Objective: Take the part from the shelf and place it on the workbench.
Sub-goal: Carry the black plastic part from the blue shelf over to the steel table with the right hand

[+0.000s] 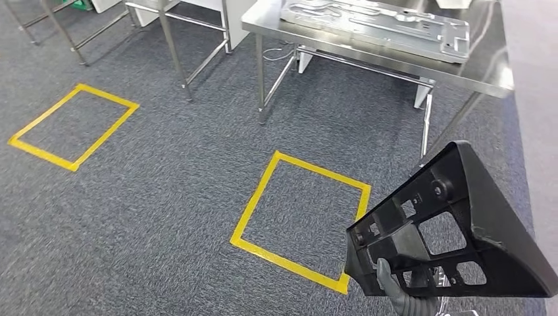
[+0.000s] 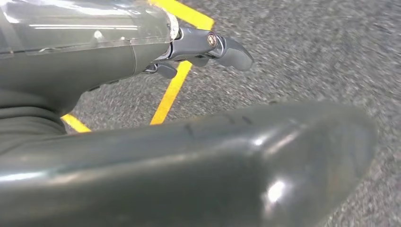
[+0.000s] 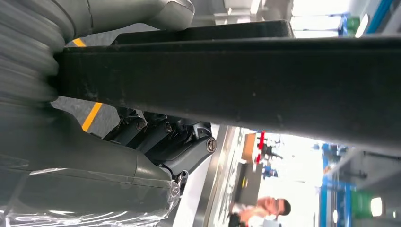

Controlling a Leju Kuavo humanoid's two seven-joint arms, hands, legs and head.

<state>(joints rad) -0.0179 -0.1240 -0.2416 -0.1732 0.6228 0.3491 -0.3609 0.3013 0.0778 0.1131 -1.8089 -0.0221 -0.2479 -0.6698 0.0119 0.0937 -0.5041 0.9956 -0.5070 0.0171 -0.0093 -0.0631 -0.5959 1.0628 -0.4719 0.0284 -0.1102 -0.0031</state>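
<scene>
We see the black plastic part [image 1: 454,230] held up low on the right of the head view, above the grey carpet [image 1: 164,197]. It is a ribbed, open frame with several cut-outs and a solid sloping side. Our right hand [image 1: 395,289] grips it from below, a grey finger hooked over its lower edge; in the right wrist view the thumb [image 3: 142,12] lies on one side of the dark bar of the part [image 3: 246,80] and the darker fingers [image 3: 175,142] curl against the other, so the hand is clamped on it.

The steel workbench [image 1: 490,62] stands ahead and apart from the part, with a flat metal plate [image 1: 378,26] lying on it. A yellow tape square [image 1: 299,220] marks the carpet just before the bench, and a second yellow square [image 1: 72,125] lies off to the left.

Our left hand [image 2: 198,47] hangs over the carpet with its fingers open, apparently holding nothing, though the picture is blurred. A person [image 3: 265,210] shows in the distance of the right wrist view.
</scene>
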